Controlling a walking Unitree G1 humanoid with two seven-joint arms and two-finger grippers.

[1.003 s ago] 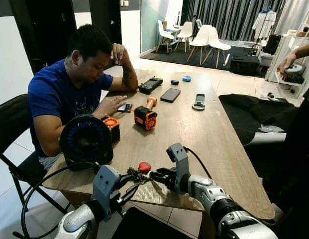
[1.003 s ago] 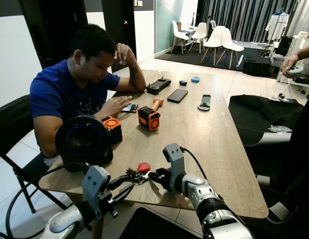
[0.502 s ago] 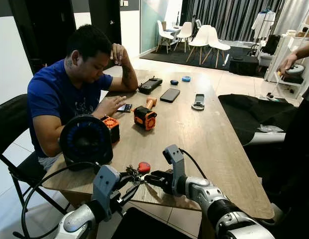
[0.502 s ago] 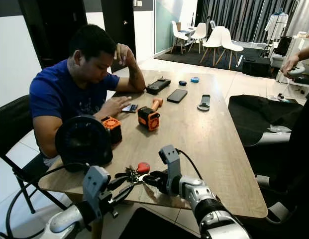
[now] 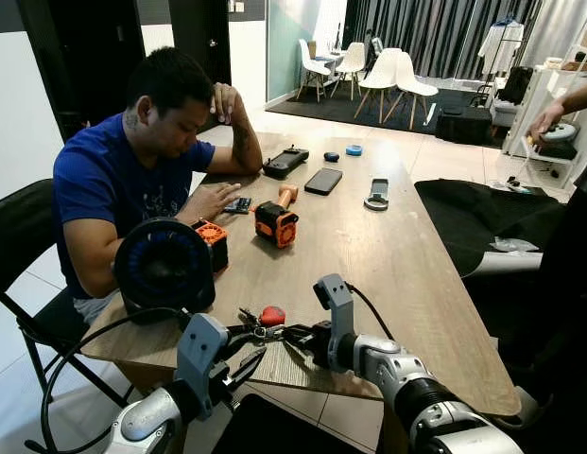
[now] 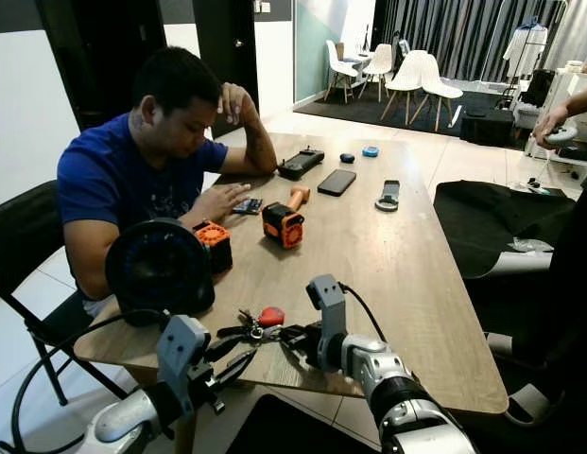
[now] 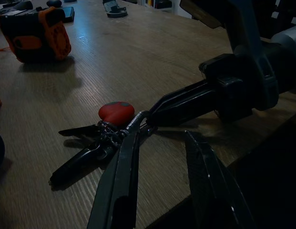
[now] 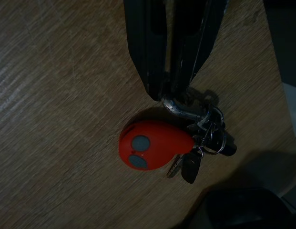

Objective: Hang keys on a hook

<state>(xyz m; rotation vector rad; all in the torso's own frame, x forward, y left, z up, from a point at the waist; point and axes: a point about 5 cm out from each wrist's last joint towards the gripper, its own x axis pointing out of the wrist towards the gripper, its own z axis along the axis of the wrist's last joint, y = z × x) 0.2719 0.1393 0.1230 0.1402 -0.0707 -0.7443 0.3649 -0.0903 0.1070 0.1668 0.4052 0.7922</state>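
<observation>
Here the right gripper [image 5: 291, 332] reaches low over the table [image 5: 388, 255], pinching the keys [image 5: 260, 322]; the spread left gripper [image 5: 250, 342] sits at their 7 o'clock.

The bench [image 5: 388, 255] is pale wood with a matt, fine-grained top. The keys [image 8: 205, 138] are shiny metal on a ring, with a smooth red plastic fob [image 8: 155, 144]. Both grippers' fingers [image 7: 119, 186] look matt black plastic.
</observation>
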